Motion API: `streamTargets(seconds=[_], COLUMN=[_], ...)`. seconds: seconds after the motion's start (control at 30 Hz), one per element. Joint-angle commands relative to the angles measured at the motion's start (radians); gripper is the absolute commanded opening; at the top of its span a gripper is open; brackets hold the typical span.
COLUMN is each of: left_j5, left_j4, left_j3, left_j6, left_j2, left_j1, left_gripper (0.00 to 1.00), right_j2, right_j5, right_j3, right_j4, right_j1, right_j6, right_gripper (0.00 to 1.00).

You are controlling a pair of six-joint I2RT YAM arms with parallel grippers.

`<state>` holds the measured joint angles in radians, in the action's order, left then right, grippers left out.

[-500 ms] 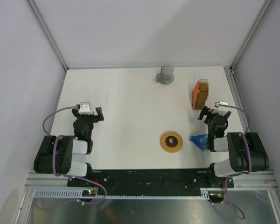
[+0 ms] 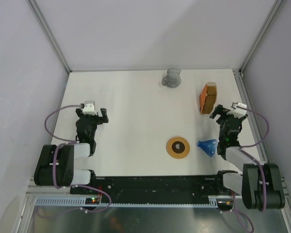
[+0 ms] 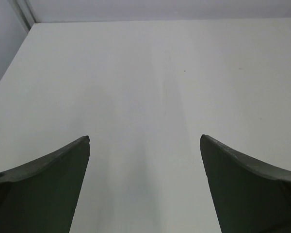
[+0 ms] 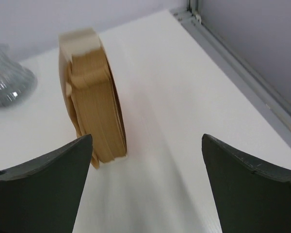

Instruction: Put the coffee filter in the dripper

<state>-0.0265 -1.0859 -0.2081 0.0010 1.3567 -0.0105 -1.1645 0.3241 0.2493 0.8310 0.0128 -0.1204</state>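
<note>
Jaws spread wide and holding nothing, the right gripper (image 4: 145,141) has risen in the last half second. It now faces the thick orange-brown stack of paper filters (image 4: 94,97), which stands on edge just ahead on the white table (image 4: 184,97). The left gripper (image 3: 144,141), equally wide and empty, has barely moved over the same tabletop. No single tan paper coffee filter can be told apart from the stack, so the pick appears only about to begin, while the translucent blue ribbed cone dripper (image 2: 208,146) lies on its side near the right arm, beside the flat brown ring (image 2: 178,147), with no filter in it.
</note>
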Motion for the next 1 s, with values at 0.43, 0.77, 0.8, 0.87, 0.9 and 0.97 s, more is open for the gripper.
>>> streamTargets(seconds=[0.43, 0.77, 0.8, 0.87, 0.9, 0.97], left_j5=[0.335, 0.333, 0.318, 0.287, 0.275, 0.261], left_j4=[0.977, 1.096, 1.109, 1.13, 1.141, 1.161], left_j3=[-0.803, -0.908, -0.9, -0.888, -0.884, -0.874], left_j6=[0.215, 0.154, 0.163, 0.18, 0.189, 0.203], left_j2=[0.125, 0.176, 0.167, 0.148, 0.141, 0.133], left_j1=[-0.263, -0.27, -0.27, -0.269, -0.27, -0.268], left_gripper=[0.98, 0.99, 0.99, 1.0, 1.0, 1.0], right_j2=[0.271, -0.317, -0.38, -0.518, -0.601, -0.749], right_j5=[-0.507, -0.692, -0.726, -0.776, -0.795, -0.82], right_j3=[0.299, 1.082, 1.164, 1.318, 1.426, 1.595], right_j4=[-0.451, -0.967, -1.024, -1.129, -1.18, -1.313], right_j1=[-0.067, 0.204, 0.211, 0.216, 0.218, 0.22], right_j6=[-0.117, 0.284, 0.313, 0.345, 0.363, 0.391], right_gripper=[0.98, 0.99, 0.99, 0.95, 0.93, 0.89])
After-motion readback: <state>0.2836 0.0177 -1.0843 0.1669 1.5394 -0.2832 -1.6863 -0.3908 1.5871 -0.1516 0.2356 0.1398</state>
